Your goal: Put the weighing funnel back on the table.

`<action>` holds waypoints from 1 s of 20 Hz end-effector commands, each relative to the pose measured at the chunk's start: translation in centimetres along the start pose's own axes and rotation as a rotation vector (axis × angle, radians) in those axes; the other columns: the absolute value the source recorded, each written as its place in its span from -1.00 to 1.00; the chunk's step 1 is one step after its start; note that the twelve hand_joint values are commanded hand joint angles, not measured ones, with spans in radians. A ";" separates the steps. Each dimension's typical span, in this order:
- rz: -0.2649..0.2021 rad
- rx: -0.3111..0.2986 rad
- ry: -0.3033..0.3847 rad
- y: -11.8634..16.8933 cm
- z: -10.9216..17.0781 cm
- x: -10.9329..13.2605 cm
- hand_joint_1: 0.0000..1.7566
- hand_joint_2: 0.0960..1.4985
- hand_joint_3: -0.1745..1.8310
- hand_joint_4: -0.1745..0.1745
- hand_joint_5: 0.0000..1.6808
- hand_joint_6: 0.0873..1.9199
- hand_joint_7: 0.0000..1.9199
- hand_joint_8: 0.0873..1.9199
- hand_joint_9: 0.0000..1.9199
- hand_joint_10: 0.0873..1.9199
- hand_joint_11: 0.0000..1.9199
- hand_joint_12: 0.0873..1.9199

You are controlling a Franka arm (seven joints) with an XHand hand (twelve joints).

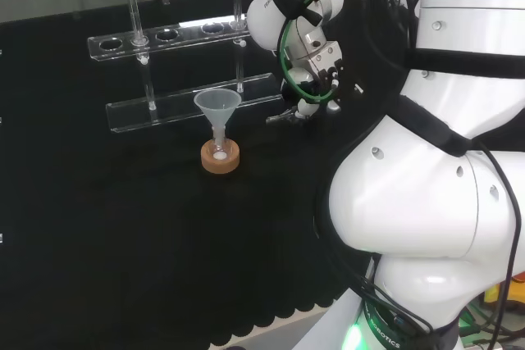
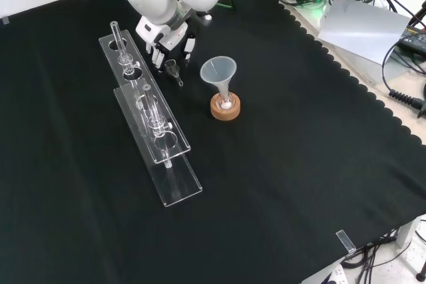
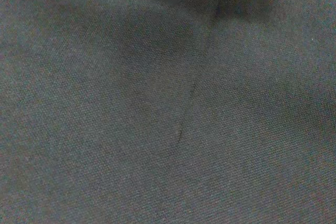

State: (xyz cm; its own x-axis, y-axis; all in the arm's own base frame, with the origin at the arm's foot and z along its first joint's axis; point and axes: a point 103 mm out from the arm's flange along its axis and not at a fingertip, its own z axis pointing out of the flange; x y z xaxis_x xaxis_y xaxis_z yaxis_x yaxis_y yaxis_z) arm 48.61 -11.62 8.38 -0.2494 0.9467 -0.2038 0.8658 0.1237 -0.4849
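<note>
Currently the hand (image 2: 168, 39) is pinching the weighing funnel (image 2: 175, 71) at its fingertips, with the fingers curling around it, and is hanging low over the tabletop (image 2: 279, 184). The step is judged as calling for a straight descent until the piece is resting on the bare cloth directly beneath the hand. The fingers should then be opening gradually, so that the piece is not rolling. The funnel (image 2: 219, 72) on its cork ring (image 2: 225, 108) is standing just beside the hand. The tube rack (image 2: 156, 131) is standing near the hand's opposite side. Both are needing clearance. No label is showing on this ware, and print on the arm is being left unread.
</note>
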 end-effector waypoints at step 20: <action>0.055 -0.091 0.034 -6.7 -6.3 -0.8 0.02 0.32 -1.00 -0.22 -0.51 -0.88 -0.54 -0.39 -0.02 -1.00 -0.44 0.23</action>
State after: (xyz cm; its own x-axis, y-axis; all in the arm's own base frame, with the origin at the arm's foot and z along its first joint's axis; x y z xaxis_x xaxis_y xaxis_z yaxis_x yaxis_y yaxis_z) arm 47.47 -11.68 14.10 -0.2146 0.9526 -0.2158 0.8978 0.1054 -0.4276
